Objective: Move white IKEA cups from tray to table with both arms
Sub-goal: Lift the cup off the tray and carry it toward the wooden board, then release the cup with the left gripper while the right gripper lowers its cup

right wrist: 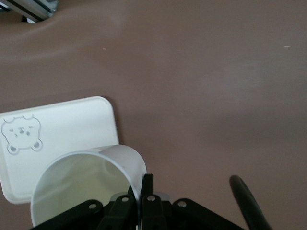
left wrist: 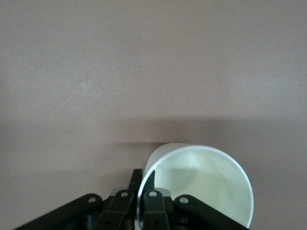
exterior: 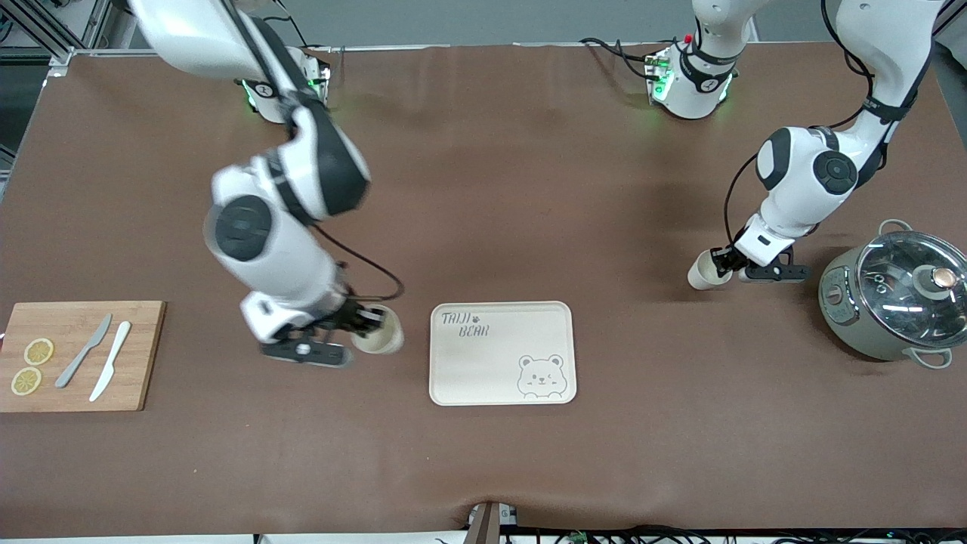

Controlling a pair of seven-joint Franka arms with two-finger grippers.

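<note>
My right gripper [exterior: 365,321] is shut on the rim of a white IKEA cup [exterior: 380,336], held tilted well above the table beside the bear tray [exterior: 502,353], toward the right arm's end. In the right wrist view the cup [right wrist: 86,184] is pinched at its wall, with the tray [right wrist: 62,134] past it. My left gripper [exterior: 727,261] is shut on the rim of the second white cup [exterior: 705,272], tilted low over the table between the tray and the pot. In the left wrist view this cup [left wrist: 201,187] shows with one finger inside it and one outside.
A grey-green glass-lidded pot [exterior: 895,298] stands at the left arm's end. A wooden cutting board [exterior: 79,355] with two knives and lemon slices lies at the right arm's end. A cable hangs from the right wrist [exterior: 378,276].
</note>
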